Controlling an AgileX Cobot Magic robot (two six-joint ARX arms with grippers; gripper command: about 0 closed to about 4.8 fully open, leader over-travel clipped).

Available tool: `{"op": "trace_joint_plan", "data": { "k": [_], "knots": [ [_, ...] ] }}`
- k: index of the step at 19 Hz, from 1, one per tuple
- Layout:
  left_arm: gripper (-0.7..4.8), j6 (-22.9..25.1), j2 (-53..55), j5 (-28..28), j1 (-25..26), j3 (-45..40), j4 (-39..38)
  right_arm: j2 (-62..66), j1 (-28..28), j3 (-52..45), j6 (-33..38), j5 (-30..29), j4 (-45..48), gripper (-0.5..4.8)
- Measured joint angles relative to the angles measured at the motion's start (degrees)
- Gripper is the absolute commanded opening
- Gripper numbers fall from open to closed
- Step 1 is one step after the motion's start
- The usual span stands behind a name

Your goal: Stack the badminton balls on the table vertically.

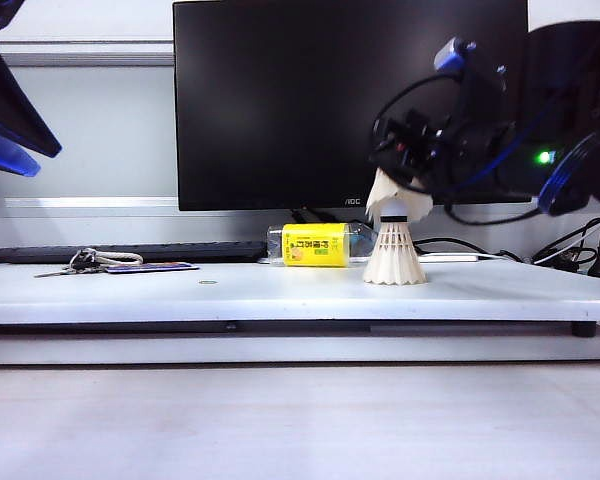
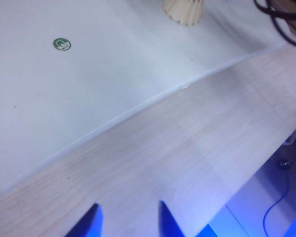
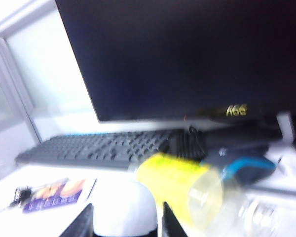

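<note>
One badminton ball (image 1: 393, 257) stands skirt-down on the white table (image 1: 230, 292), its dark-banded cork up. The second badminton ball (image 1: 392, 195) hangs tilted just above, its skirt over the lower one's tip. My right gripper (image 1: 408, 165) is shut on this second one. In the right wrist view its round white cork (image 3: 123, 210) fills the gap of the right gripper (image 3: 127, 205). My left gripper (image 2: 128, 217) is open and empty over the wood-grain surface (image 2: 187, 148), far from the standing ball's skirt (image 2: 184, 11). The left arm (image 1: 10, 110) shows at the exterior view's upper left.
A yellow-labelled bottle (image 1: 315, 245) lies just left of and behind the standing ball. Behind it are a black monitor (image 1: 350, 100) and a keyboard (image 3: 98, 148). Keys (image 1: 85, 262) and a card (image 1: 150, 267) lie at the left, cables (image 1: 570, 250) at the right.
</note>
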Motion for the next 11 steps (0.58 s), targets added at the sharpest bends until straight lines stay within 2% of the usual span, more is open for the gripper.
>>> {"op": "trace_joint_plan", "data": {
  "k": [11],
  "knots": [
    [1.57, -0.02, 0.00, 0.00, 0.00, 0.00, -0.02, 2.05, 0.92, 0.00, -0.02, 0.00, 0.09, 1.66]
  ]
}}
